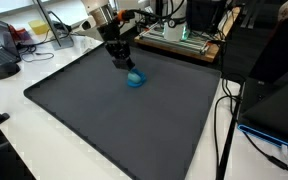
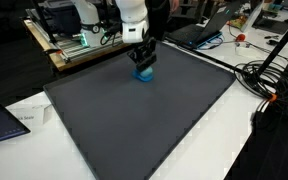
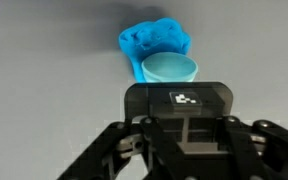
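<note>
The gripper [image 1: 126, 66] stood low over the dark mat [image 2: 134, 120] on the white worktop [image 1: 44, 60], at the mat's far edge, around twelve o'clock. Its jaws were half open above a small blue cup [image 3: 168, 68] beside a crumpled blue cloth [image 3: 149, 40]. Judging by this, the cup was not yet grasped.

A white bench [image 1: 24, 140] carries a large dark grey rectangular mat [image 1: 114, 125], seen in both exterior views; on the mat's far part lies a small bright blue crumpled object with a pale cup-like opening [image 3: 162, 55]
</note>
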Robot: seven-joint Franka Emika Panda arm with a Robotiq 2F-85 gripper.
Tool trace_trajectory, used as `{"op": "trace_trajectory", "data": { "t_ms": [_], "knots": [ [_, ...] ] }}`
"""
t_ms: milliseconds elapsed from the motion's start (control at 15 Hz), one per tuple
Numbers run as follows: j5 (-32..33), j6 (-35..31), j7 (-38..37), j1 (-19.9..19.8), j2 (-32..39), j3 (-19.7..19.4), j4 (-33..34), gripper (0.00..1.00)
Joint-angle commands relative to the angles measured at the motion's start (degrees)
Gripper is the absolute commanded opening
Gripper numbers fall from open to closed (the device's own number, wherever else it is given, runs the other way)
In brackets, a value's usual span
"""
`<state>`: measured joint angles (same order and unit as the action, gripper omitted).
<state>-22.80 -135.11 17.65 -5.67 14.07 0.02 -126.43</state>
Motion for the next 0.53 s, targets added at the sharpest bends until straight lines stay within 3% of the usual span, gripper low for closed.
{"op": "trace_trajectory", "data": {
  "t_ms": [0, 467],
  "knots": [
    [-3.5, -9.0, 2.2, -0.6, 2.6, 1.2, 0.5, 0.21],
    [-5.2, -10.9, 2.7, -0.7, 2.3, 1.4, 0.0, 0.21]
  ]
}}
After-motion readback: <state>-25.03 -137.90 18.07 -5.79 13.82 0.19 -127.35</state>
